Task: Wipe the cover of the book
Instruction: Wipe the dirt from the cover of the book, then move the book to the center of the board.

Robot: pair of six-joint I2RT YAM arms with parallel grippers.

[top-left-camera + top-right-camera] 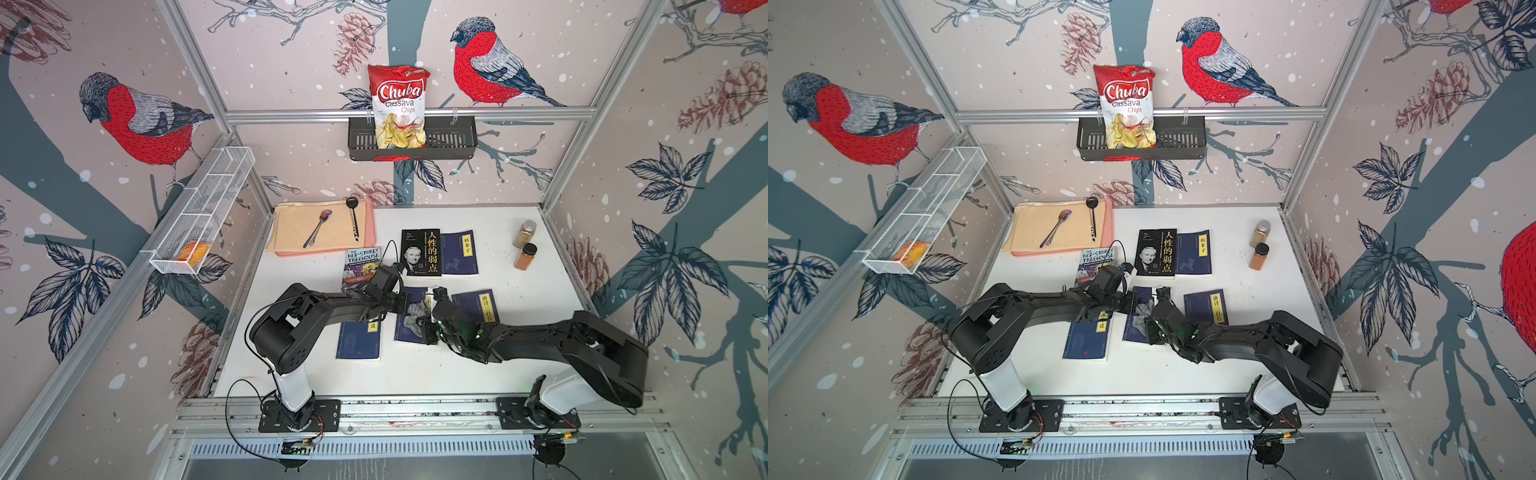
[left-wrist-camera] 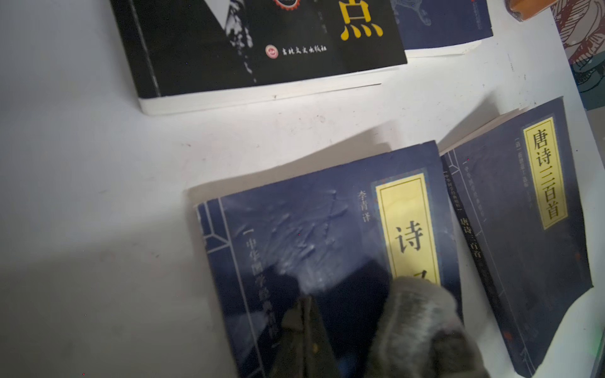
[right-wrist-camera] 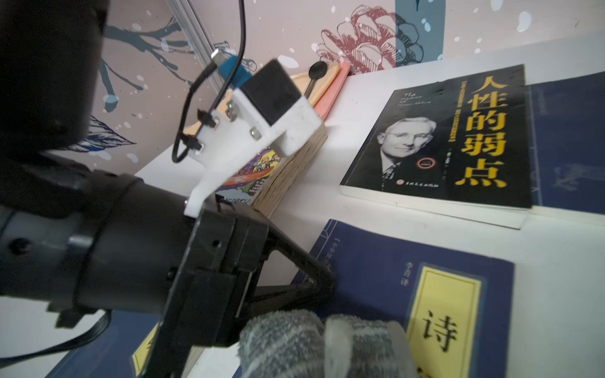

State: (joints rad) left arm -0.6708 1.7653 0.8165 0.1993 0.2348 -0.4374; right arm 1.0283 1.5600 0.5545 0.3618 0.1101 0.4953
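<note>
A dark blue book (image 1: 409, 332) (image 1: 1136, 330) with a yellow title label lies flat in the middle of the white table, in both top views. My left gripper (image 2: 307, 324) (image 1: 405, 302) is shut and empty, and its tip rests on the book's cover (image 2: 311, 229) near the spine side. My right gripper (image 3: 324, 356) (image 1: 424, 321) is slightly open at a grey striped cloth (image 3: 294, 340) (image 2: 422, 327) (image 1: 415, 309). The cloth lies on the cover (image 3: 376, 271), close beside the left fingertips (image 3: 322, 283), and hides the right fingers.
Other books lie around it: a black one (image 1: 422, 251), a blue one (image 1: 459, 252), a colourful paperback (image 1: 361, 262), and blue ones at left (image 1: 359, 343) and right (image 1: 478, 305). Two spice jars (image 1: 525, 256) stand at the far right. A tray (image 1: 291, 232) with spoons sits far left.
</note>
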